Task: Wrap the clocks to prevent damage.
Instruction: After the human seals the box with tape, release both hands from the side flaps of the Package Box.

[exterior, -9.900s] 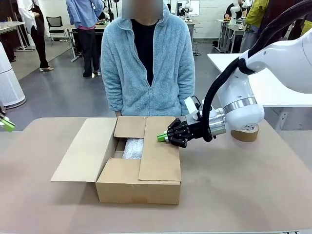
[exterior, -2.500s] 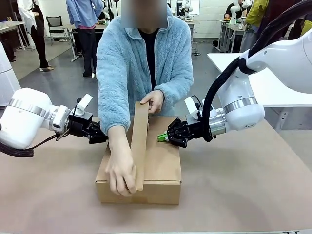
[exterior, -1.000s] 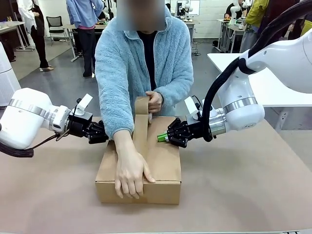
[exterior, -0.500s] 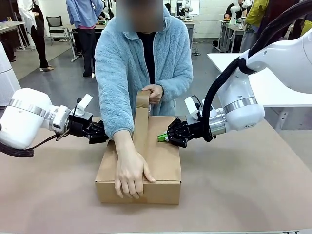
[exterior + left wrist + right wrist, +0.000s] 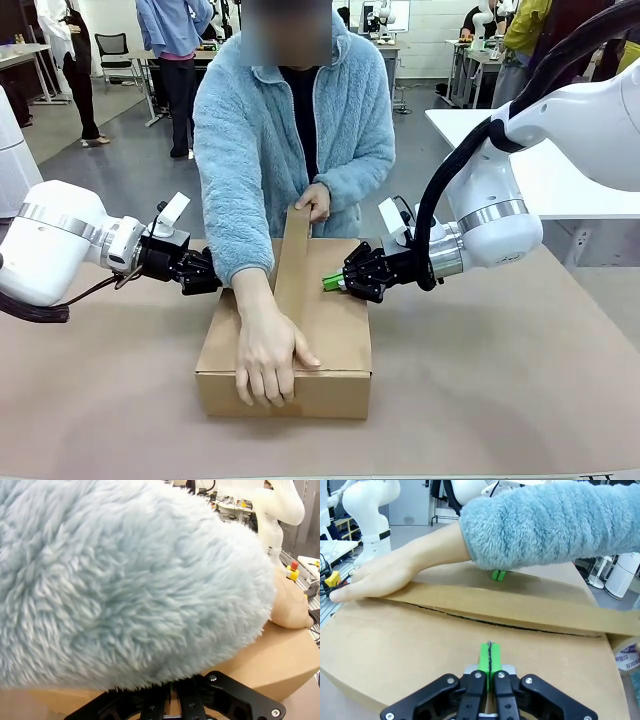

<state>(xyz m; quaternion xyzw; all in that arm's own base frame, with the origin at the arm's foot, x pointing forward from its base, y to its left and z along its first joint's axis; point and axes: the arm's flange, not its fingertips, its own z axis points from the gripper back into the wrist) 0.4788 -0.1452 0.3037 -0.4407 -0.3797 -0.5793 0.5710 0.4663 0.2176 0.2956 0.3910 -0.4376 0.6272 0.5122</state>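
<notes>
A person's hand (image 5: 265,360) is stretching tape (image 5: 292,262) along the seam of the closed carton (image 5: 335,340), clocks presumably inside, while both grippers, left (image 5: 208,281) and right (image 5: 330,283), pressed together and empty, are resting on its flaps.

Beyond the brown table (image 5: 520,390) lies an open workroom with a grey floor (image 5: 120,180) and pale walls. A black office chair (image 5: 116,47) stands by a light desk (image 5: 22,55) at far left, and a white table (image 5: 560,180) sits at right. Part of a white cylindrical appliance (image 5: 15,165) rests on the floor at the left edge, and people stand farther back among more desks
</notes>
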